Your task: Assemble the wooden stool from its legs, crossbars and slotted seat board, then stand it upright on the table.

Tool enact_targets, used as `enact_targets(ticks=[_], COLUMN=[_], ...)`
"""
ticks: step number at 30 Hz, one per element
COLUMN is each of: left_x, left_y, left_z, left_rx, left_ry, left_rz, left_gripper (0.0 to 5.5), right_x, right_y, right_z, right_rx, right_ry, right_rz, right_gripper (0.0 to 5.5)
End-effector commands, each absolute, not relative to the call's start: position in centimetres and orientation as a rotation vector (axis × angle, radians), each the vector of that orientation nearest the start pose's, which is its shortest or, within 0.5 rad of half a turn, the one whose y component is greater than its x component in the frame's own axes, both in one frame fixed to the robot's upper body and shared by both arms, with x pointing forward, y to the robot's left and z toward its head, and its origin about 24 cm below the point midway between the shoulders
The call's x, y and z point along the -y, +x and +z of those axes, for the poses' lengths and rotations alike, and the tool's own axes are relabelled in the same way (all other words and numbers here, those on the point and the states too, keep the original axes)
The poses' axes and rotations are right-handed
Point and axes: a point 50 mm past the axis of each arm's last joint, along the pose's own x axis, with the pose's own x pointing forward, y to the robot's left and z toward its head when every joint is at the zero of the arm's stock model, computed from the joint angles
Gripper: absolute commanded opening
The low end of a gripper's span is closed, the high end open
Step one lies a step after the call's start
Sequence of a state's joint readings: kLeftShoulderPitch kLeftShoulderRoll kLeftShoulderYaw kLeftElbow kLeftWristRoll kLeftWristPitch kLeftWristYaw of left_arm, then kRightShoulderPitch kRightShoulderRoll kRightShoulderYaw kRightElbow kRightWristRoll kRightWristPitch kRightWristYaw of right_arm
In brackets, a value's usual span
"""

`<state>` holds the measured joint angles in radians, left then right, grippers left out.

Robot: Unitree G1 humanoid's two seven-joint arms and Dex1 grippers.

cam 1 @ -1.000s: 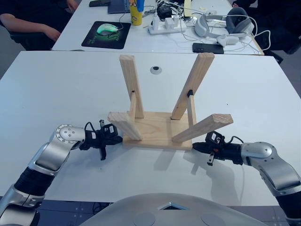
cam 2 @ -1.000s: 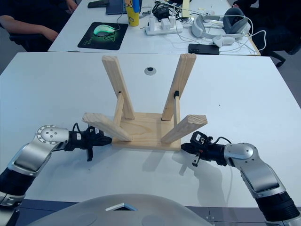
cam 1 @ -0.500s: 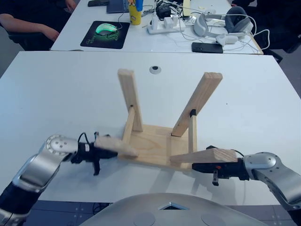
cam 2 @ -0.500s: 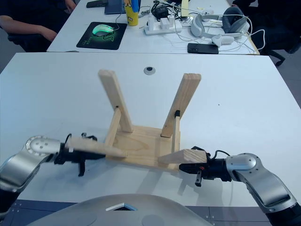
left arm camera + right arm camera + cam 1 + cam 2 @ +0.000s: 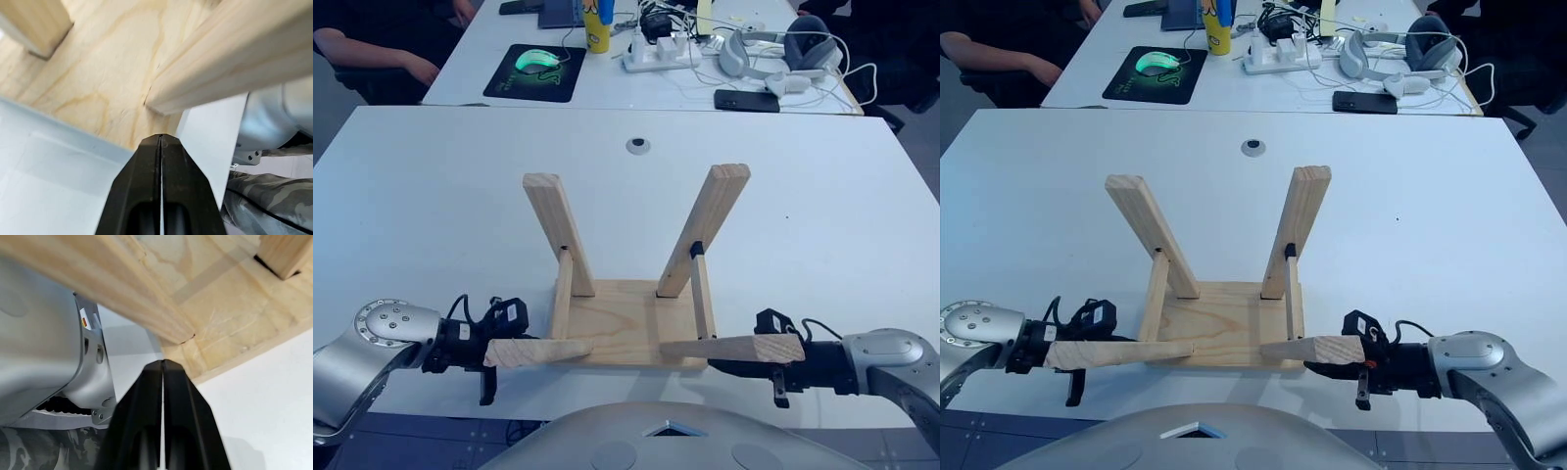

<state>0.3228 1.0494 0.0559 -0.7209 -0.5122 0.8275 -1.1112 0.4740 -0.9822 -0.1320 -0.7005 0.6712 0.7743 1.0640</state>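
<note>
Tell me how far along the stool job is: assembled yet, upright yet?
Done: the stool looks assembled, with legs and crossbars fixed to the seat board. In hand: the left gripper and right gripper, both shut, sit by the near legs; the stool is upside down, far legs pointing up. Left: turning it over onto the table.

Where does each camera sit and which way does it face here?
Left eye view: on the head, facing forward and down at the upturned stool on the table; both arms show.
Right eye view: the same head camera's other eye, same scene.
Left wrist view: on the left wrist, looking along the shut left end effector at the seat board.
Right wrist view: likewise along the shut right end effector.
All share the stool.
</note>
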Motion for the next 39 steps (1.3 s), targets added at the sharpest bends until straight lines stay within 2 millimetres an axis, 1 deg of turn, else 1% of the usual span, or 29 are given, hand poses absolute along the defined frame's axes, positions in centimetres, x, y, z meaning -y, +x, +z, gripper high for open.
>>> enact_targets(ticks=[1, 4, 6, 8, 10, 12, 14, 19, 22, 25, 32, 37, 39], left_x=[-20.5, -21.2, -22.4, -23.6, -24.2, -24.2, -23.3, -21.4, -20.9, -20.6, -20.6, -20.4, -20.0], left_y=[14.4, 14.7, 14.8, 15.3, 15.7, 15.7, 15.7, 15.0, 14.8, 14.2, 14.3, 14.5, 14.6], left_z=[11.7, 11.3, 10.3, 9.6, 9.1, 8.7, 8.3, 7.1, 6.4, 5.8, 6.2, 7.3, 8.2], left_rx=[-0.822, -0.851, -0.905, -0.919, -0.921, -0.914, -0.885, -0.868, -0.868, -0.887, -0.902, -0.881, -0.861], left_ry=[0.265, 0.308, 0.395, 0.447, 0.497, 0.505, 0.466, 0.376, 0.312, 0.296, 0.296, 0.278, 0.254], left_rz=[-1.273, -1.235, -1.174, -1.110, -1.078, -1.081, -1.108, -1.174, -1.182, -1.187, -1.212, -1.224, -1.244], left_gripper=[0.00, 0.00, 0.00, 0.00, 0.00, 0.00, 0.00, 0.00, 0.00, 0.00, 0.00, 0.00, 0.00], right_x=[20.7, 21.5, 22.1, 22.5, 22.8, 22.7, 22.2, 21.2, 20.6, 20.1, 19.4, 19.1, 19.1], right_y=[12.7, 12.7, 12.5, 12.4, 12.6, 12.6, 12.4, 12.1, 12.1, 12.6, 11.5, 11.6, 11.7], right_z=[10.7, 10.0, 9.2, 8.4, 7.8, 7.4, 6.9, 6.4, 6.1, 5.7, 5.7, 6.9, 7.4], right_rx=[-0.795, -0.827, -0.861, -0.870, -0.858, -0.854, -0.850, -0.851, -0.840, -0.828, -0.840, -0.816, -0.802], right_ry=[-0.031, -0.067, -0.113, -0.153, -0.194, -0.202, -0.191, -0.174, -0.149, -0.153, -0.096, -0.057, -0.044], right_rz=[1.258, 1.215, 1.171, 1.134, 1.099, 1.102, 1.116, 1.152, 1.169, 1.168, 1.184, 1.210, 1.208], right_gripper=[0.01, 0.01, 0.01, 0.01, 0.01, 0.01, 0.01, 0.01, 0.01, 0.01, 0.01, 0.01, 0.01])
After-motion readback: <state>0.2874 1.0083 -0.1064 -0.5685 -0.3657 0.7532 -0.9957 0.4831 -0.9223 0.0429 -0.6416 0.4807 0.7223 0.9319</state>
